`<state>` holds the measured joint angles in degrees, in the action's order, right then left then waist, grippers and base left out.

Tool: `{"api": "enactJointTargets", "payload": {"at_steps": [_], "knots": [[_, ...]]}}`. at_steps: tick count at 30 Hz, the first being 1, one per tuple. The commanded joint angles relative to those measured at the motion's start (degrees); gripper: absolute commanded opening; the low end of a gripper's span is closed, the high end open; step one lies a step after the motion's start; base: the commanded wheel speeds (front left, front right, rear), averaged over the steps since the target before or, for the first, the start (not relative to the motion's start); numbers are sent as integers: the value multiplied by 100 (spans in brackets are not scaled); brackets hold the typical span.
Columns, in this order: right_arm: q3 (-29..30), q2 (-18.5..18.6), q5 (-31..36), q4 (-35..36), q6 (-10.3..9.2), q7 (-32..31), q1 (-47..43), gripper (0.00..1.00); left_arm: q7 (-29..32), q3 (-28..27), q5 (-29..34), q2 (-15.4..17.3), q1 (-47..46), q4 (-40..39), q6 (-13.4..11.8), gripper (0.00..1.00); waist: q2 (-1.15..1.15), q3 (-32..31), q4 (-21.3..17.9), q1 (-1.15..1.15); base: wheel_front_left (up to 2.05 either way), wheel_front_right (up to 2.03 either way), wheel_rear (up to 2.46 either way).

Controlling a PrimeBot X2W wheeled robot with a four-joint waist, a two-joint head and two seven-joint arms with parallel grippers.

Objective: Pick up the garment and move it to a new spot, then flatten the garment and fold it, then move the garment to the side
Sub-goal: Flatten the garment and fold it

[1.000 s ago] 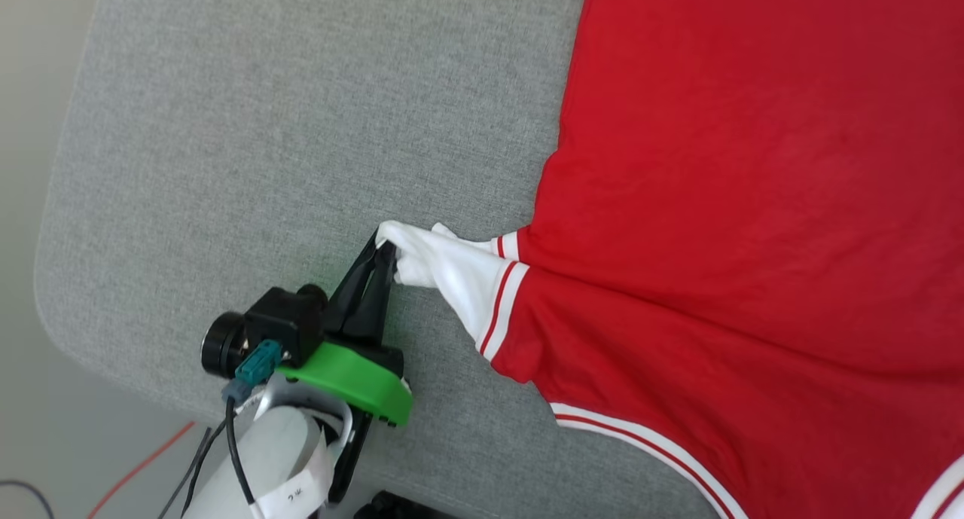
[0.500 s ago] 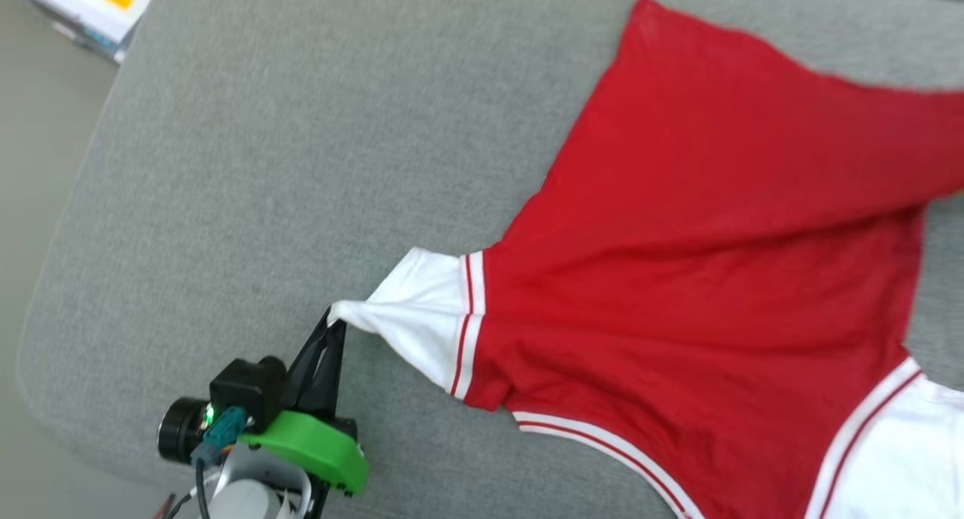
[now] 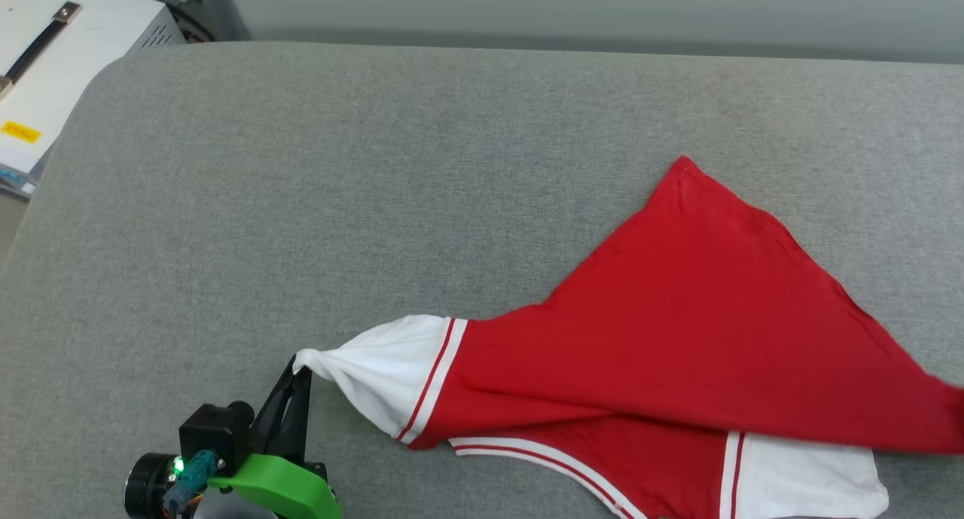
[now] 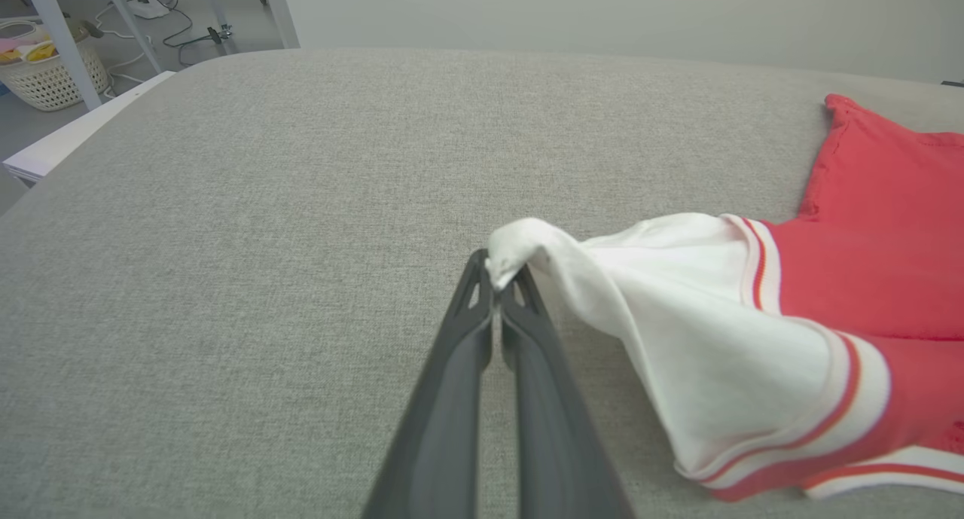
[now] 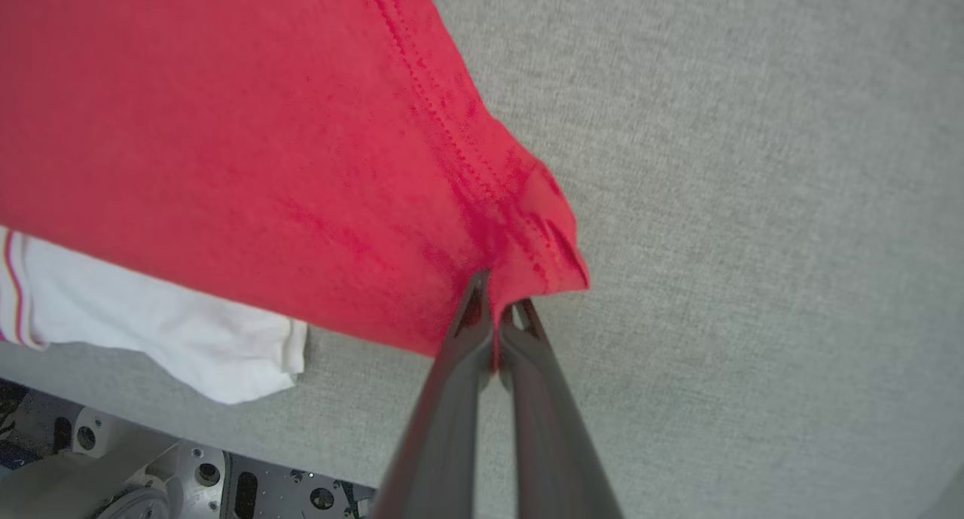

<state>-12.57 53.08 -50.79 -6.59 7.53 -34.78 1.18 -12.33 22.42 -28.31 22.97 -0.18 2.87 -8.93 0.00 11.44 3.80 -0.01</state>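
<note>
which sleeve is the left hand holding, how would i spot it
On the grey fabric surface is a red garment with two white sleeves. Look at its left end in the head view: the held sleeve is drawn to a point, its tip pinched in the shut left hand. The other sleeve lies flat and free at the lower right.

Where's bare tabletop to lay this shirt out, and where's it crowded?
Free: the wide grey tabletop left of and beyond the garment, from the left gripper up to the far edge beside the white box. Crowded: the near right, where the garment lies doubled over, its hem pinched in the right gripper.
</note>
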Motion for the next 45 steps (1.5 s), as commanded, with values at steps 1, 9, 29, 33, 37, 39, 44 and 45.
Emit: {"api": "enactJointTargets", "payload": {"at_steps": [1, 9, 29, 33, 37, 39, 44, 45], "knots": [[41, -113, 5, 31, -4, 49, -311, 0, 1, -32, -59, 54, 94, -34, -64, 0, 0, -170, -184, 1, 0, 0, 0], [22, -767, 253, -105, -4, 157, -1302, 0, 86, 39, -17, 106, -17, -80, -48, 0, 0, -28, -137, 1, 0, 0, 0], [1236, -818, 664, 1423, -4, 375, 647, 100, 131, 152, 47, 112, -231, -208, -89, 0, 0, 112, -40, 1, 0, 0, 0], [698, -822, 809, 1420, -4, -114, 1500, 100, 131, 231, 103, 64, -451, -197, -33, 0, 0, 301, 120, 1, 0, 0, 0], [33, -869, 874, 1108, -4, -872, 2316, 100, 97, 298, 153, -6, -692, -157, 27, 0, 0, 515, 282, 1, 0, 0, 0], [-305, -896, 927, 906, -4, -1215, 2711, 100, 78, 338, 175, -52, -813, -131, 62, 0, 0, 629, 360, 1, 0, 0, 0], [-1049, -1002, 1036, 258, -4, -1835, 3542, 100, 21, 435, 224, -192, -1128, -45, 151, 0, 0, 947, 557, 1, 0, 0, 0], [-1150, -1022, 1054, 140, -4, -1883, 3665, 100, 9, 451, 231, -219, -1183, -24, 168, 0, 0, 1000, 586, 1, 0, 0, 0]]}}
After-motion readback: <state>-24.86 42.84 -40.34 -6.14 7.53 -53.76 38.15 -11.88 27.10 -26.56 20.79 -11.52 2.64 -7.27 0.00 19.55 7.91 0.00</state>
